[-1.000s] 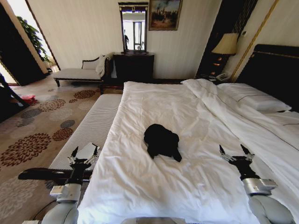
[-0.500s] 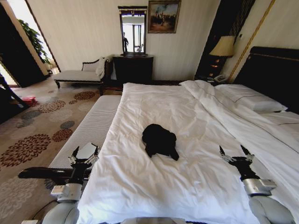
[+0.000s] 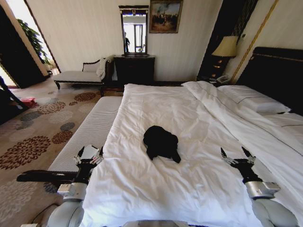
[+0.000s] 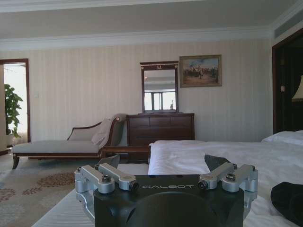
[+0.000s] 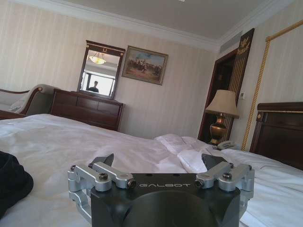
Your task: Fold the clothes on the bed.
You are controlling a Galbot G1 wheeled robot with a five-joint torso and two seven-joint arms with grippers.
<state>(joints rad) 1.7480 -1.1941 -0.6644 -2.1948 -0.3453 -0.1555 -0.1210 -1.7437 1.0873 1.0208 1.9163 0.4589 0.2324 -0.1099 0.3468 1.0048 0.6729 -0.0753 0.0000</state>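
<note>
Pale striped walls [image 3: 85, 33] enclose the room. A dark dresser [image 3: 135, 68] stands against the far wall under a mirror [image 3: 134, 30], with a framed painting [image 3: 165, 16] beside it. A chaise [image 3: 83, 73] sits on patterned carpet [image 3: 33, 132]. A lamp [image 3: 226, 47] stands near the headboard [image 3: 279, 71].

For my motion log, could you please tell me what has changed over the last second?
The left gripper has edged forward and slightly inward beside the bed, jaws open. The head camera shifted a little, so the clothes only seem displaced; they lie untouched. The right gripper stays open over the duvet. Nothing was gripped or released.
</note>
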